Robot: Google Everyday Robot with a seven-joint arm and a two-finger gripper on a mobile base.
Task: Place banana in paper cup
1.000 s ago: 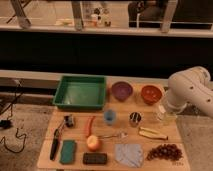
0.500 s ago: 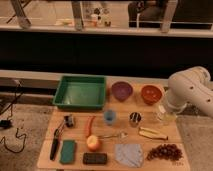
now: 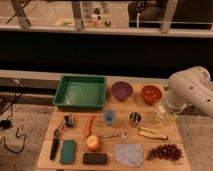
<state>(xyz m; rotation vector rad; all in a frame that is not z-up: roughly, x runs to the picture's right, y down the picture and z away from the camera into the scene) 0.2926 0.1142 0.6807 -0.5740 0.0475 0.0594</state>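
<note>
1. Change check: none found. The white arm reaches in over the counter's right edge (camera view) with the same pose as a second ago, and every object lies where it did.
2. Counter: light wood, rectangular, carrying all the objects.
3. Green tray: back-left corner.
4. Purple bowl and orange bowl: side by side along the back edge, right of the tray.
5. Grey cloth and a bunch of dark grapes: front edge, right half.
6. Hand: at the arm's low end near the right edge, well above the counter. Contact cannot be told, nor whether the hand is open or closed.
7. Paper cup: upright, near the right edge, with the metal cup and then the blue cup in a row to its left.
8. Banana: flat on the counter just in front of the paper cup, outside it, apart from the hand.
9. Smaller items: fork mid-counter, red-orange stick, round fruit, green sponge, dark block, black tool near the left edge.
10. Room: dark wall behind the counter, glazed ledge above it; a cable trails on the floor at left.
</note>
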